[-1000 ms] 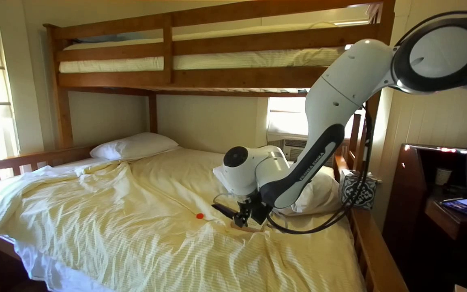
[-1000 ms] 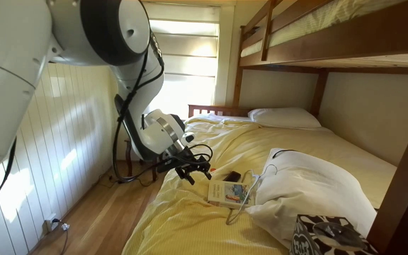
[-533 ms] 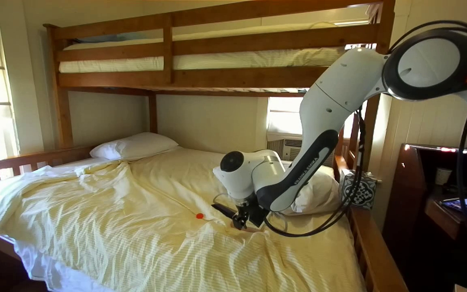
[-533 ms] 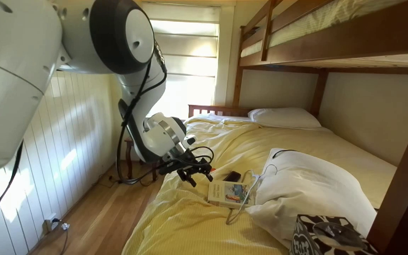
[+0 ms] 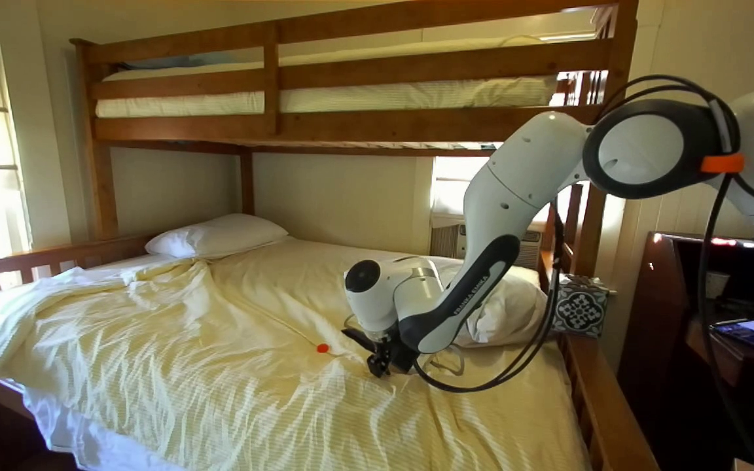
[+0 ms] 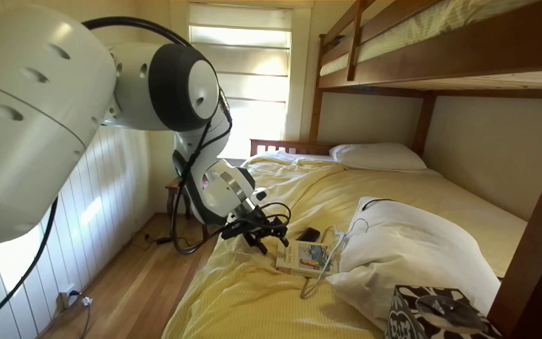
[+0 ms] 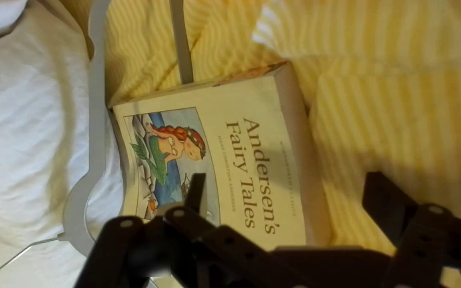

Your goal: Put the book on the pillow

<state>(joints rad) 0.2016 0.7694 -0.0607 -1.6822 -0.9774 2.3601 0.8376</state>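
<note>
The book [image 7: 254, 172], a pale paperback with a mermaid picture, lies flat on the yellow-striped bedding. In an exterior view the book [image 6: 294, 256] shows beside the rumpled white pillow [image 6: 407, 254]; in the other outside picture my arm covers it. My gripper [image 7: 285, 178] is open above the book's right part in the wrist view. One finger [image 7: 197, 192] hangs over the cover picture, the opposite finger [image 7: 386, 204] over bedding past the book's edge. Nothing is held between them. An exterior view has the gripper [image 6: 274, 245] low at the book's near corner.
A grey hanger [image 7: 96, 120] lies between book and pillow, one bar reaching the book's edge. A dark object [image 6: 308, 234] sits behind the book. A patterned box [image 6: 400, 315] stands by the pillow. A smoother pillow [image 5: 216, 237] lies farther off. The upper bunk [image 5: 377, 124] overhangs the bed.
The arm has come down and forward, bringing the gripper lower and closer over the book. The jaws stay open. Book, pillow and hanger have not moved.
</note>
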